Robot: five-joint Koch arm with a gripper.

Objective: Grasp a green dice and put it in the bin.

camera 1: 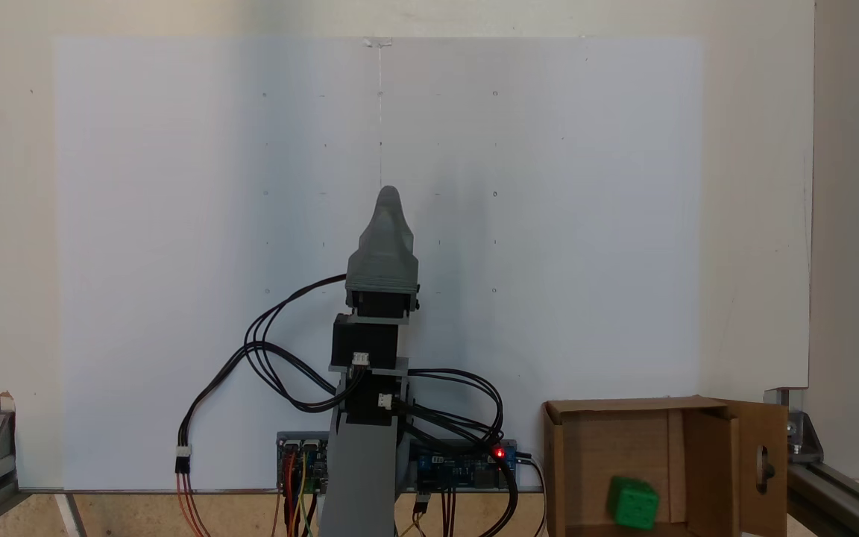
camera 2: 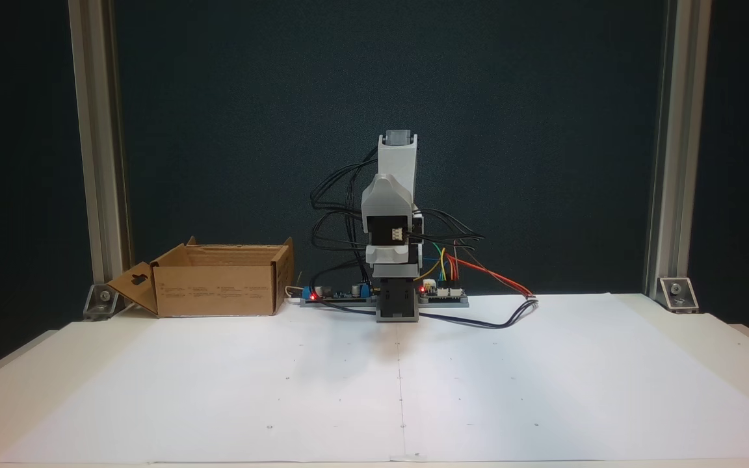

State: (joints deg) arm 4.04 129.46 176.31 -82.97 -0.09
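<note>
Dice: the green dice (camera 1: 632,503) lies inside the bin, on its floor near the right inner wall in a fixed view, flat on a face.
Bin: brown cardboard box (camera 1: 627,440), open at the top, flaps out; one side flap has a keyhole cut-out. It stands on the surface (camera 2: 218,377) beside the arm's base, at the left in a fixed view (camera 2: 218,281).
Hand: the grey hand (camera 1: 388,195) is folded over the base, pointing out over the white sheet (camera 1: 176,224), well apart from the bin. Its jaws lie one behind the other; released or clenched, I cannot tell.
Electronics: circuit boards (camera 2: 443,294) with red lights sit at the base, cables (camera 1: 280,358) looping around.
</note>
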